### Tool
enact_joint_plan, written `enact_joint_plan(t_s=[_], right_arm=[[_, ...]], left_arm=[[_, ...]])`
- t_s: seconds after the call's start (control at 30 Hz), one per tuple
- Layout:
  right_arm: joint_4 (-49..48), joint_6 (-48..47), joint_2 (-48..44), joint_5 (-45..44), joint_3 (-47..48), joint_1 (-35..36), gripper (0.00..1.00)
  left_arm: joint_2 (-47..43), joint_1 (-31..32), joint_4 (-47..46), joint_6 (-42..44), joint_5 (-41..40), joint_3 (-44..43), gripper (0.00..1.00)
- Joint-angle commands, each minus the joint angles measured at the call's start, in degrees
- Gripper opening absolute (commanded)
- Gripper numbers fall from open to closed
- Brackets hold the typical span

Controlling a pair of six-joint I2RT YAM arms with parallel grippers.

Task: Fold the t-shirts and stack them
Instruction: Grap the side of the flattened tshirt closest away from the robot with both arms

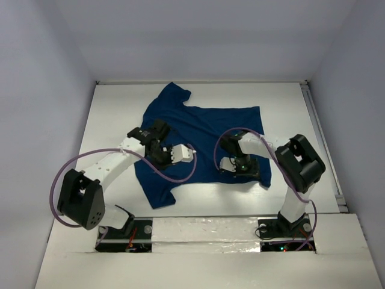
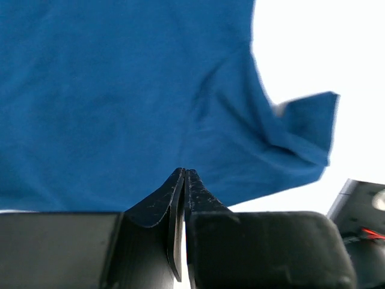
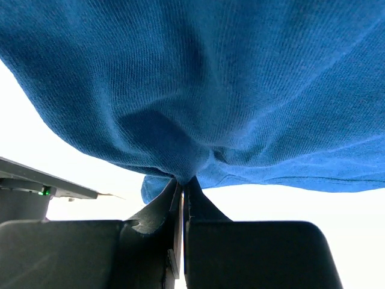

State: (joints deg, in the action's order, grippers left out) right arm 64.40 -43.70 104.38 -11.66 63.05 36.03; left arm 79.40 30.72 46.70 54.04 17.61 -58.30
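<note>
Folding progress: hardly begun, by my reading. The t-shirt (image 1: 207,129) lies mostly spread open, no finished fold shows, and there is no stack. Only one shirt is in view.
Remaining: every fold, then the stacking, as far as these views let me judge.
Room: plain pale walls (image 1: 198,36) close in on three sides beyond both arms. The lighting is even and nothing else stands about.
Desk: white and flat (image 1: 289,120), with bare surface showing outward of each end effector and past the cloth's far edge.
T-shirt: dark blue, directly beneath and ahead of both end effectors and spanning the gap between them. No print is visible on the upward side.
Sleeve: one sleeve (image 1: 173,95) points away beyond the left end effector, and the near sleeve's edge curls in the left wrist view.
Right end effector: the right end effector (image 3: 182,180) is clenched on a bunched pinch of the t-shirt's near edge. Cloth drapes away from its tips, with desk showing below.
Left end effector: the left end effector (image 2: 183,173) has its fingers pressed together, tips over the cloth by its left edge. No fabric shows between them, so I cannot tell whether it holds any.
</note>
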Motion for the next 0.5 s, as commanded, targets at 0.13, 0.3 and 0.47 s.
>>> enact_joint_plan(t_s=[0.13, 0.3, 0.47], right_arm=[[-0.85, -1.12, -0.23, -0.29, 0.15, -0.26, 0.0], [-0.94, -1.38, 1.53, 0.67, 2.34, -0.26, 0.0], [-0.86, -1.65, 3.02, 1.11, 3.84, -0.26, 0.0]], left_arm=[[-2.22, 4.16, 10.17, 0.28, 8.33, 3.19, 0.2], [-4.78, 8.04, 7.09, -5.43, 2.69, 8.11, 0.41], [-5.13, 11.29, 5.26, -9.03, 4.2, 8.56, 0.52]])
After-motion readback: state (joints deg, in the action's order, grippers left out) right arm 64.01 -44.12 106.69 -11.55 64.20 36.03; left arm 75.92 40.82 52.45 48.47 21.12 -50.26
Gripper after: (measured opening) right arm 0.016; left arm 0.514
